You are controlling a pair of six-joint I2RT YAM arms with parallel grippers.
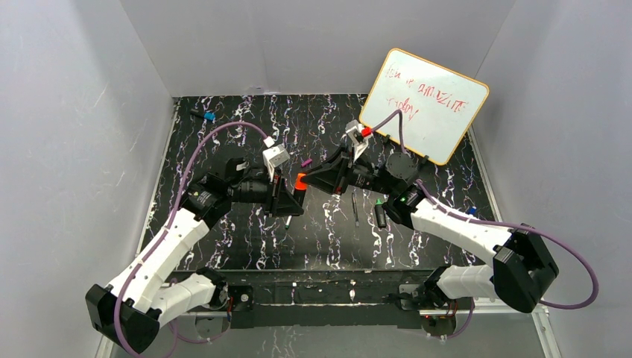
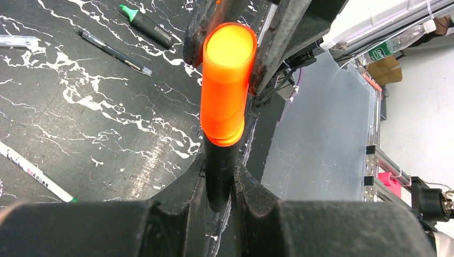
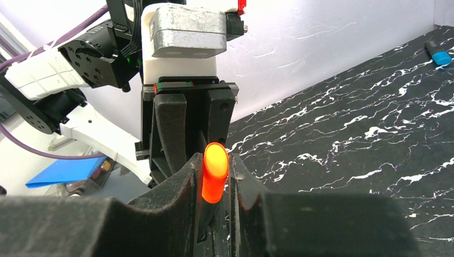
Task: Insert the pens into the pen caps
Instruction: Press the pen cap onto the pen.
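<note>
Orange is showing on just one cap, the orange cap (image 2: 227, 80), and the right gripper (image 3: 214, 163) is clenching it between its pads above the middle of the black marbled table (image 1: 223, 149). The left gripper (image 2: 219, 170) is clamping tight on one black marker (image 2: 218, 184), whose upper end is sitting inside the mouth of that cap, so the two arms are meeting tip to tip.

At least five pens are showing: the held marker, one green-tipped marker (image 1: 380, 213) and one dark slim pen (image 1: 355, 209) lying side by side just right of the grippers, one clear pen, and one white pen (image 2: 35, 174) lying below the left gripper.

Four caps are counting up: the orange one, a purple cap (image 1: 305, 162) lying just beyond the grippers, a blue cap (image 1: 209, 116) sitting well apart near the far left corner, and another blue one near the right edge.

One whiteboard (image 1: 425, 104) is leaning at the far right corner, crowding that edge. Bare surface is lying along the near edge, while white walls are closing in three sides.
</note>
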